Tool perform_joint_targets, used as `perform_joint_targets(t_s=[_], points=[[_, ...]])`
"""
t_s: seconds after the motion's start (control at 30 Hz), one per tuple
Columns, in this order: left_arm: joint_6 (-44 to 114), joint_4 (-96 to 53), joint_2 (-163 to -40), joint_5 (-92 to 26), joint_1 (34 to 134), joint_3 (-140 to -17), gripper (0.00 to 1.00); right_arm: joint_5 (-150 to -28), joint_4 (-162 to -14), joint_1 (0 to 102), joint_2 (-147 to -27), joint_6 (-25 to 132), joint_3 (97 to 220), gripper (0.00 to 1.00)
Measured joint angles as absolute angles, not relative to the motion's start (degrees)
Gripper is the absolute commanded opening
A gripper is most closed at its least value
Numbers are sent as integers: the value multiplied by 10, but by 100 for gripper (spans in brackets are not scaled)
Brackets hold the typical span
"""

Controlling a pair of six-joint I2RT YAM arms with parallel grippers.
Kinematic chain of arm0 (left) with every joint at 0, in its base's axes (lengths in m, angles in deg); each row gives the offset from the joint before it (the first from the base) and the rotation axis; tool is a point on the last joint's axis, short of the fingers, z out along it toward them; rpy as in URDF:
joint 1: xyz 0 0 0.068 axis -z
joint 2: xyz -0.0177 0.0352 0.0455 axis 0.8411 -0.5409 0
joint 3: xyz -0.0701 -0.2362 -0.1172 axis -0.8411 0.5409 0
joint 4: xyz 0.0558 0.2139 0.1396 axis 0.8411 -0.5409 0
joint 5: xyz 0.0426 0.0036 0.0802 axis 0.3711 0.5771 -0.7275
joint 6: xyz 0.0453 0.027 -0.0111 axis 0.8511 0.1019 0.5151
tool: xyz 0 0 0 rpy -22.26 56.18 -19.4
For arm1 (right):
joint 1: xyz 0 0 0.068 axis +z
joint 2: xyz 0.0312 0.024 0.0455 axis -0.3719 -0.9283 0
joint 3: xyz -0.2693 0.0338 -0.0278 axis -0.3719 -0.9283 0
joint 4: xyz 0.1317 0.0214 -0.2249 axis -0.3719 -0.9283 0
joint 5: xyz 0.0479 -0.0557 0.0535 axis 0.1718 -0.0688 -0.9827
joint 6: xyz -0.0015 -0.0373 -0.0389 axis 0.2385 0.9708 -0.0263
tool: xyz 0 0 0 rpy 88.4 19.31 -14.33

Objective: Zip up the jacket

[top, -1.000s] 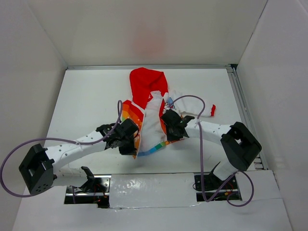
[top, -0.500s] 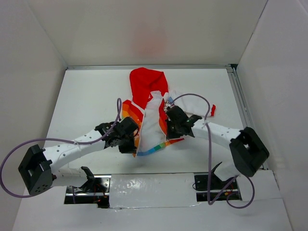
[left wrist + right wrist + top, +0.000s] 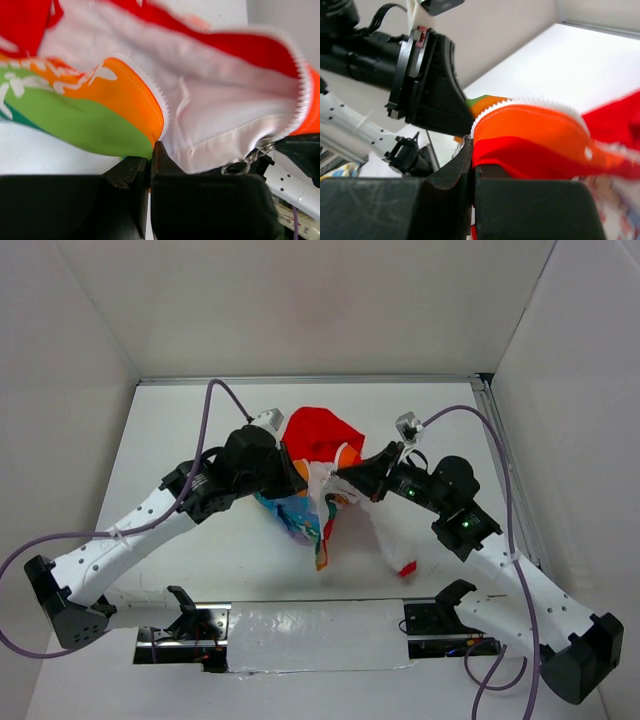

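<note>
left claw (image 3: 293,478) and right claw (image 3: 340,482) each pinch a zipper edge of the jacket (image 3: 318,435), held above mid-tabletop (image 3: 180,440), probably so both tooth rows hang aligned for mating.

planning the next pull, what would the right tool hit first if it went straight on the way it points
Beyond the jacket it grips, the right tool would likely meet the left tool, which sits straight ahead; depth is unclear.
</note>
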State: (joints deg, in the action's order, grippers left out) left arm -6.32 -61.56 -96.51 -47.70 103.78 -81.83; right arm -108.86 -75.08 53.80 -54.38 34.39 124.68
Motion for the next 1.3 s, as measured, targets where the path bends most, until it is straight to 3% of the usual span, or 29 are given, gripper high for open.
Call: perform_joint_targets(t_s=[0.27, 0.83, 1.3], points=[[-10, -544, -943, -474, 1035, -808, 0, -1151, -615, 523, -568, 299, 1154, 0], [27, -461, -901, -419, 1033, -707, 0, -1150, -544, 523, -605, 256, 1124, 0], [24, -377, -879, -386, 1033, -668, 0, -1157, -359, 543, -687, 69, 1075, 0]])
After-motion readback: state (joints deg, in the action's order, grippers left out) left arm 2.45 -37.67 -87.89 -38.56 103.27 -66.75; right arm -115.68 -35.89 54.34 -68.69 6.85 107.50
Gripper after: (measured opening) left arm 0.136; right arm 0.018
